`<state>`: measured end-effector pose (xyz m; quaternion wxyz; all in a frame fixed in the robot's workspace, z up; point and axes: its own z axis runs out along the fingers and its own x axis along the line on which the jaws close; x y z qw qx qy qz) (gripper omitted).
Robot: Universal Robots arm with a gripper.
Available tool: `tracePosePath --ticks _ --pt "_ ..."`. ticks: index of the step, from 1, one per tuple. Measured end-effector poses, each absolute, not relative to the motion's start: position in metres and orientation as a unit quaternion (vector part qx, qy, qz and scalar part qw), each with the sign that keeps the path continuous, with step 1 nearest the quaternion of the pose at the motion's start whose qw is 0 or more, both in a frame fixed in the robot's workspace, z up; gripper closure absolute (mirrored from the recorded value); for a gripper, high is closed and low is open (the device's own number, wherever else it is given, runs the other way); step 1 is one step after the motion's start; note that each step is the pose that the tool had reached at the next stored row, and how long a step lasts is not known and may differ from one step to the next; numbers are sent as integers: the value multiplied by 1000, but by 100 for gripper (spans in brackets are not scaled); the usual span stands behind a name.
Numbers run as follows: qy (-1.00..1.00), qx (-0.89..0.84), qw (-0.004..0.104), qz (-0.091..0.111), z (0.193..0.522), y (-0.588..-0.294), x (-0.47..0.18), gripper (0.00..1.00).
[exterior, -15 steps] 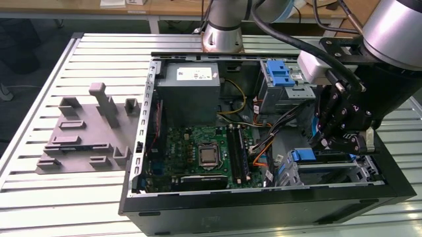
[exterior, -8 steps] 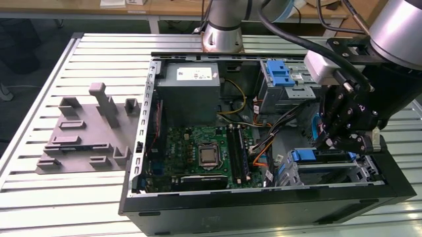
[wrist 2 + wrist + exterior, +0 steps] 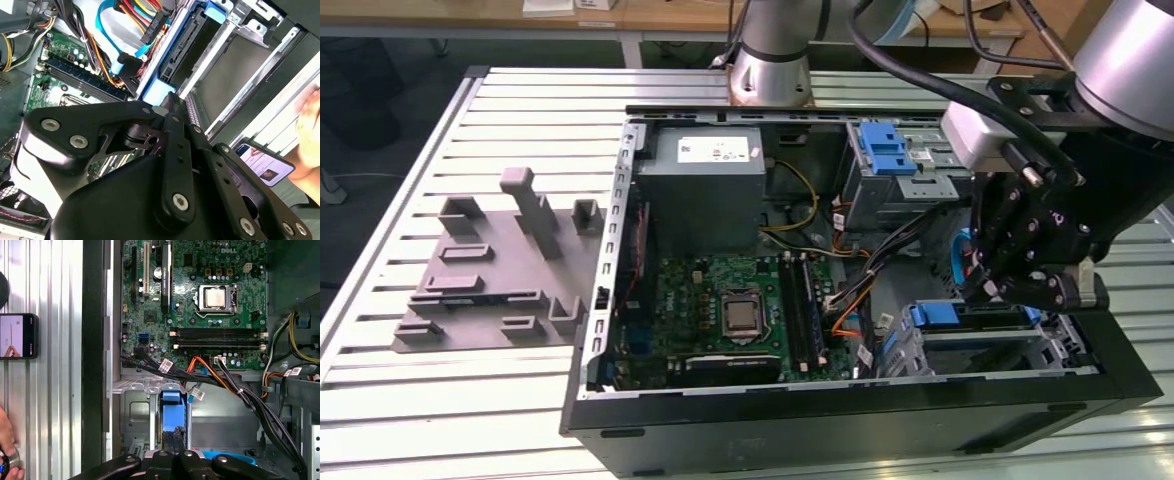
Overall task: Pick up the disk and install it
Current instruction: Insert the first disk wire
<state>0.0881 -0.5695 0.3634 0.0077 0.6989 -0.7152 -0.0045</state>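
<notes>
Slatted table (image 3: 400,400), wrist-view phone (image 3: 19,336)

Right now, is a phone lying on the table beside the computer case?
Yes, in the first wrist view a phone lies on the slatted table beside the case.

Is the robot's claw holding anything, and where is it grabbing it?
Cannot be told: the black gripper reaches into the grey metal drive cage, against a blue plastic carrier.
</notes>
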Motion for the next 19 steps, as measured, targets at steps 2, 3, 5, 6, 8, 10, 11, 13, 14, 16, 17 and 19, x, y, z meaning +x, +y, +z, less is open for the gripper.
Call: tracePosePath --ticks 2,3,5,6,8,10,11,13,14,16,17,19 --pt "-715 699 8 -4 363 -570 90 89" --pt "-715 699 8 -4 363 -570 93 89" --pt "-715 699 8 -4 362 -570 102 89" --pt "-715 699 8 -4 362 -570 105 89" --pt "-715 699 8 -4 362 -569 109 89" --pt "-715 699 8 -5 362 -568 112 89" --pt "-715 699 8 -4 362 -567 114 89" --pt "-715 699 8 -4 362 -565 116 89" --pt "-715 699 8 -4 362 -563 117 89" --pt "-715 699 8 -4 362 -559 118 89" --pt "-715 699 8 -4 362 -557 119 89" --pt "-715 699 7 -4 362 -555 120 89"
